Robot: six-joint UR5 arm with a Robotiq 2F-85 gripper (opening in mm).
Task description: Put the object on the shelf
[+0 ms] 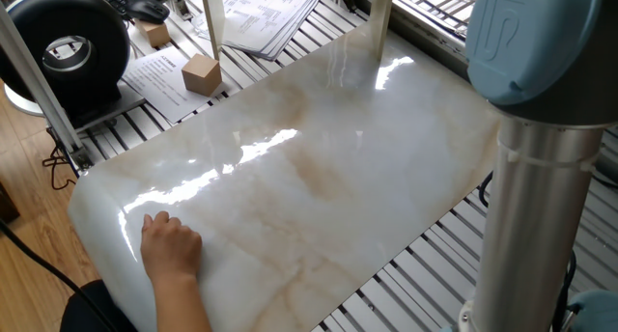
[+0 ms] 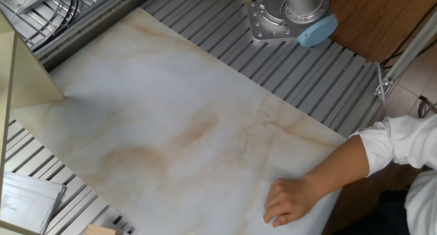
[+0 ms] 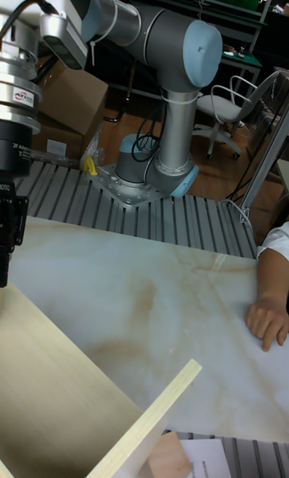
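Note:
The object does not show in any view. My gripper (image 3: 5,275) hangs at the far left edge of the tall view, black and cut off by the frame. It is just above the shelf's pale wooden top board (image 3: 64,381), and its jaws cannot be made out. The shelf's white legs (image 1: 379,18) stand at the far end of the marble slab (image 1: 319,168), and its side panel (image 2: 24,71) shows at the left in the other fixed view.
A person's hand (image 1: 172,247) rests with curled fingers on the slab's near corner, also seen as the hand (image 2: 290,199) with a white sleeve. A larger tan block (image 1: 201,73) sits on papers beyond the slab, and a small tan block (image 1: 152,33) lies near the keyboard. The arm's column (image 1: 536,207) rises at right.

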